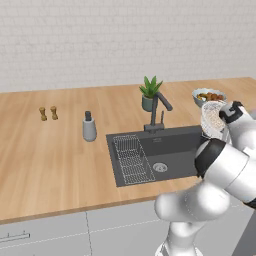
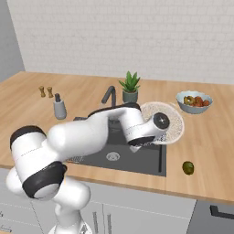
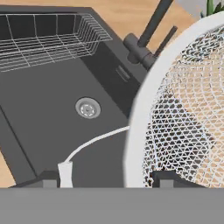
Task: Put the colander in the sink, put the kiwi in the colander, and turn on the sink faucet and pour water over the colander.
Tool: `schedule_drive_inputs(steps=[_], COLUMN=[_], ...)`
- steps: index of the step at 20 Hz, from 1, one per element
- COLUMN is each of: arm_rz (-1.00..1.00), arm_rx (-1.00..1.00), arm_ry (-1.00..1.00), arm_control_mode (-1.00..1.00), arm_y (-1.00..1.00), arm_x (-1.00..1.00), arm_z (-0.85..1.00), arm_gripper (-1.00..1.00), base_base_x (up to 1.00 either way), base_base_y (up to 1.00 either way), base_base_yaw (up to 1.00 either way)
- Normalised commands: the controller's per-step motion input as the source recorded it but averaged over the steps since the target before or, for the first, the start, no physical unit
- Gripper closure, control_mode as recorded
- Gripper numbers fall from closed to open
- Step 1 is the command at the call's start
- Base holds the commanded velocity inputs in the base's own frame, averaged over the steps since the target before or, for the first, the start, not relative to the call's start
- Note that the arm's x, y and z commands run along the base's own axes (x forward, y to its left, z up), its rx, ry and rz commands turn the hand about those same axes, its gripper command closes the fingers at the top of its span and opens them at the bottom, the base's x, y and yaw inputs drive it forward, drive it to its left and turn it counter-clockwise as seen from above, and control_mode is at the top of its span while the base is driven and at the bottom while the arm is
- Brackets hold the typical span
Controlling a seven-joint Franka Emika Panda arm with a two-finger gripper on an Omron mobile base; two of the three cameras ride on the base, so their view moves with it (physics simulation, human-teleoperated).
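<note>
The premises are identified as a domestic kitchen, rendered in simulation. A long wooden table (image 1: 50, 150) is fitted over grey cabinet fronts (image 1: 60, 232), and a white brick wall (image 1: 100, 40) is set behind it. A dark grey sink (image 1: 175, 150) with a round silver drain (image 1: 160, 167) is recessed into the table, and a wire rack (image 1: 132, 160) is placed inside it. A dark faucet (image 1: 157, 110), a soap dispenser (image 1: 89, 127), two small shakers (image 1: 48, 113), a potted plant (image 1: 149, 93) and a fruit bowl (image 2: 194, 101) are noted on the table.
</note>
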Motion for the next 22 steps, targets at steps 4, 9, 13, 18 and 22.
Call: schedule_drive_inputs(steps=[4, 9, 13, 18, 22], arm_rz=[0.49, 0.39, 0.34, 0.3, 0.16], arm_rx=[-0.11, -0.14, -0.17, -0.08, 0.0], arm_ry=[0.04, 0.11, 0.15, 0.1, 0.0], arm_control_mode=[-1.0, -1.0, -1.0, -1.0, -1.0], arm_y=[0.38, 0.6, 0.67, 0.27, 0.0], arm_x=[-0.3, -0.13, -0.12, -0.03, 0.02], arm_z=[0.0, 0.0, 0.0, 0.0, 0.0], arm_gripper=[1.0, 1.0, 1.0, 1.0, 1.0], base_base_x=[0.0, 0.0, 0.0, 0.0, 0.0], base_base_y=[0.0, 0.0, 0.0, 0.0, 0.0], base_base_yaw=[0.0, 0.0, 0.0, 0.0, 0.0])
